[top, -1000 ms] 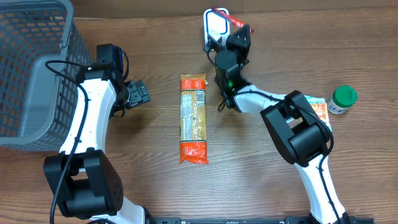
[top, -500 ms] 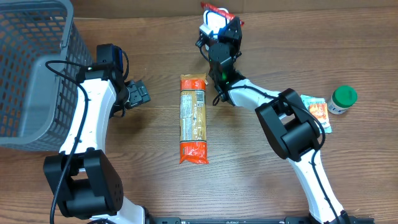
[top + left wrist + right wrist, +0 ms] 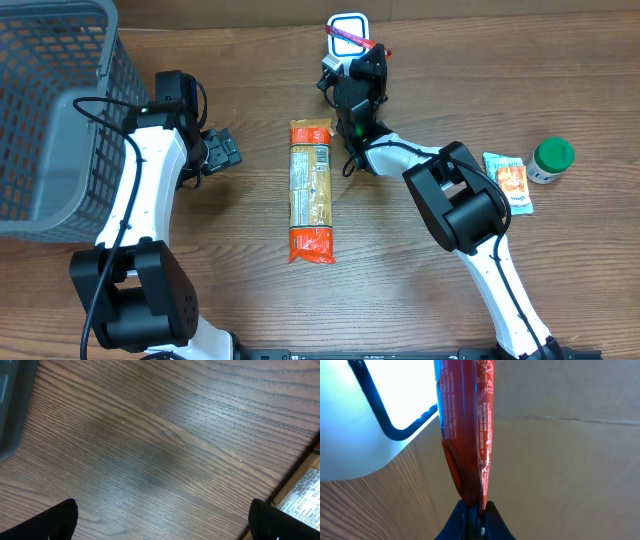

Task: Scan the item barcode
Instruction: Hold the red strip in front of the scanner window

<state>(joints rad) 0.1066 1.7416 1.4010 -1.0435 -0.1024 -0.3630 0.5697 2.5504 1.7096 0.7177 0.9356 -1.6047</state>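
- The right fingers (image 3: 472, 512) are closed. They pinch the lower edge of the red packet (image 3: 465, 425).
- The red packet hangs on edge at the far side of the surface (image 3: 400, 290). In the overhead view it partly crosses the lit window of the scanner (image 3: 343, 24).
- In the right wrist view, the scanner window with its dark frame is just left of the packet. Whether the two touch cannot be determined.
- The left fingers (image 3: 226, 150) are spread wide and hold nothing. They hover above bare wood between the grey basket (image 3: 50, 110) and the pasta package (image 3: 311, 190).
- The pasta package lies flat, lengthwise, in the middle of the surface. One corner of it shows at the right edge of the left wrist view.
- A green-lidded jar (image 3: 551, 158) and a small orange sachet (image 3: 507, 180) are close together at the right side, well apart from the scanner.
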